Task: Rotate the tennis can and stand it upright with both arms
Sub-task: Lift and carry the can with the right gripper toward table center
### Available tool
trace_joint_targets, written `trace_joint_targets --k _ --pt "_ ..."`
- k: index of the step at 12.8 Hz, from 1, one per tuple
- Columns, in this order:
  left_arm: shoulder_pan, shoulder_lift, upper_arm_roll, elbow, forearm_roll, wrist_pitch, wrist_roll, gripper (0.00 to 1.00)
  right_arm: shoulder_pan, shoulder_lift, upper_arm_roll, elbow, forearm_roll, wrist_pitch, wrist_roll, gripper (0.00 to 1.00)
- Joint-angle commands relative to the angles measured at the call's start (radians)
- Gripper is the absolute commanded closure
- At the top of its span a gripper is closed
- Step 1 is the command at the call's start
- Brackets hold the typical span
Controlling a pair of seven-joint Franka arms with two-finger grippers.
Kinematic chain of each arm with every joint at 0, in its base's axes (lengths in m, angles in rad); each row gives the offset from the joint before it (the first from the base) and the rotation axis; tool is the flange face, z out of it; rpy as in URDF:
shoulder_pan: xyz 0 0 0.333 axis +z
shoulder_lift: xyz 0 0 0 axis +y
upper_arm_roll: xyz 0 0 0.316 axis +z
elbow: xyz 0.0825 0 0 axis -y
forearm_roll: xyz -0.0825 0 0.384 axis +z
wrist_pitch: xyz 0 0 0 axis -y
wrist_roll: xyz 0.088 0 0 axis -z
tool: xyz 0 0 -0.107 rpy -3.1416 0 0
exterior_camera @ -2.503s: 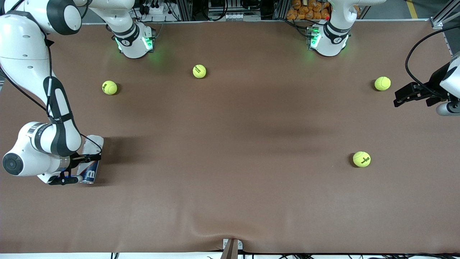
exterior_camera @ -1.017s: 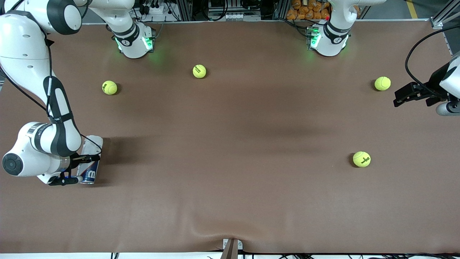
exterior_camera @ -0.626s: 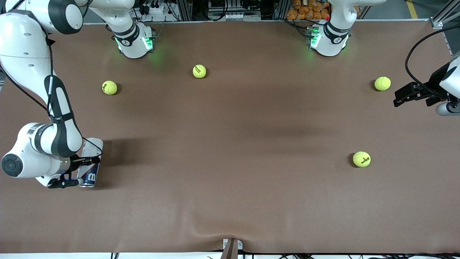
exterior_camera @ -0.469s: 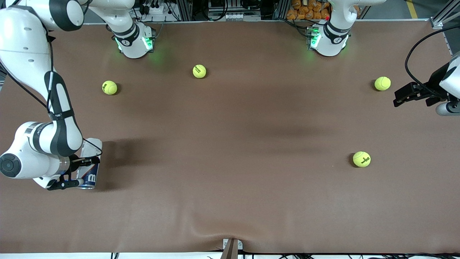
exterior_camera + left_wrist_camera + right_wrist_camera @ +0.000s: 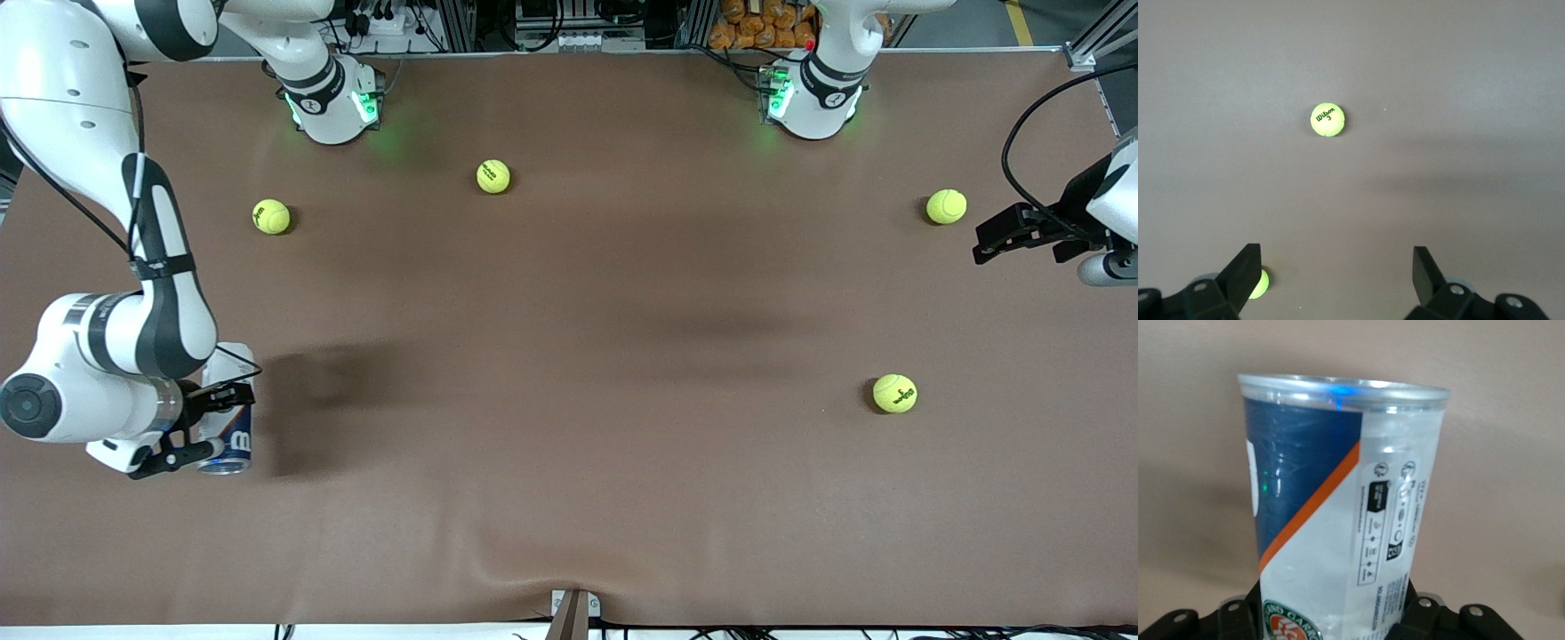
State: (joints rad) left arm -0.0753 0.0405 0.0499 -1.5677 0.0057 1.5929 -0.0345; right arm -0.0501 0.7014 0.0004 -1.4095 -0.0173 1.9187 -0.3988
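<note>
I see a brown mat (image 5: 569, 356) covering the table, four tennis balls (image 5: 492, 176) scattered on it, and racks with cables along the edge by the arm bases. At the right arm's end, nearer my front camera, the right gripper (image 5: 206, 425) is clenched on the tennis can (image 5: 228, 418), whose long axis tilts steeply with its rim end nearest that camera; the arm hides much of it. The left gripper (image 5: 987, 240) waits released over the left arm's end, partly cut off.

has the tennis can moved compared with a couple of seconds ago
Yes. The tennis can, gripped by the right gripper, has shifted slightly nearer the front camera, away from the tennis ball.
</note>
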Motion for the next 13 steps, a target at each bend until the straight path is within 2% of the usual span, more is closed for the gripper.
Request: trace_joint_targets --k 1,3,8,13 --pt "0.005 0.001 -0.002 0.009 -0.015 -0.013 0.022 0.0 0.122 -0.011 -0.003 0.029 -0.013 -0.004 -0.061 0.27" --pt "0.005 0.001 -0.002 0.009 -0.015 -0.013 0.022 0.0 0.275 -0.011 -0.008 0.067 -0.023 -0.006 -0.126 0.27" --pt "0.003 0.001 -0.002 0.008 -0.015 -0.028 0.024 0.0 0.609 -0.003 -0.014 0.13 -0.104 0.022 -0.127 0.27" --pt "0.0 0.002 -0.005 0.006 -0.015 -0.036 0.027 0.0 0.739 0.019 -0.008 0.121 -0.306 0.128 -0.147 0.27"
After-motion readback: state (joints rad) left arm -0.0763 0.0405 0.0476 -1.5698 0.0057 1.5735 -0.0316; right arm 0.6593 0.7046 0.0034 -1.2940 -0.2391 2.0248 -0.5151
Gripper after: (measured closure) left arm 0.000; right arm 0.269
